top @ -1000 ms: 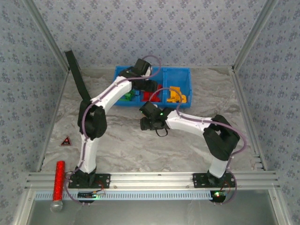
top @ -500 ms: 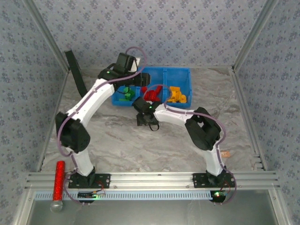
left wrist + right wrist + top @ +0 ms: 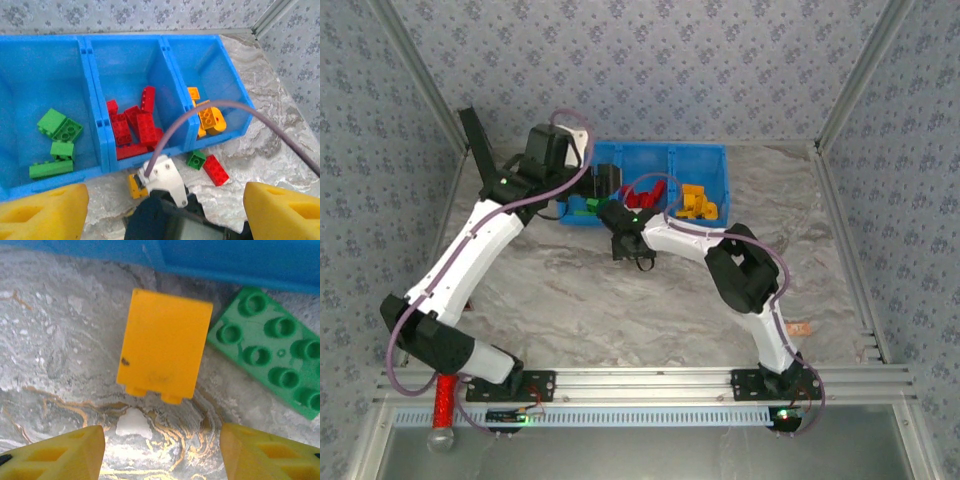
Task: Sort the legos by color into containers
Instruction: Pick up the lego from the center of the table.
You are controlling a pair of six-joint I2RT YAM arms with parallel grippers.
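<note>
Left pincer [image 3: 605, 187], from above, has swung back over the tray's [image 3: 715, 160] left end. Its own camera: jaws wide, empty; three loose bricks [image 3: 216, 170] on the worktop [image 3: 280, 140] beside the tray. Right pincer [image 3: 162, 440], open, has moved up to the orange brick [image 3: 165, 347], likely next.

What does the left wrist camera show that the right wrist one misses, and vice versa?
Left wrist: all three compartments of the blue tray, holding green bricks, red bricks and orange bricks, plus a loose red brick. Right wrist: a white chip on the marble and a dark speck on the loose orange brick. Both: that orange brick by the tray's wall.
</note>
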